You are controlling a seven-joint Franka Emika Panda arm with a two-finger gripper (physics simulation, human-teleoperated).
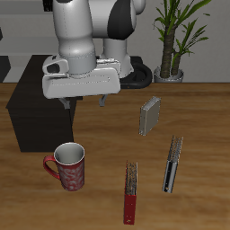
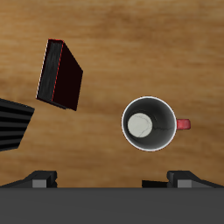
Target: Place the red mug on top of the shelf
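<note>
From the exterior view, the red mug stands upright on the wooden tabletop, near the front edge, with its loop handle turned sideways and its light inside showing. Behind it, at the back of the tabletop, sits the shelf, a dark boxy cabinet with a flat top; mug and shelf are apart. The tool hangs above the tabletop, higher than the mug and farther back, beside the shelf's top. Its two short fingers point down with a gap between them and nothing in that gap, so it stands open. A grey boxy object stands farther along the tabletop. Nearer the front edge lie a red book and a dark book, each on its long edge. A potted plant stands at the back.

In the wrist view, the mug is seen straight from above: a light round rim, a dark well, a pale base, the red handle jutting from one side. The red book lies near it, not touching. The two finger tips show at the frame's edge, well apart and holding nothing.
</note>
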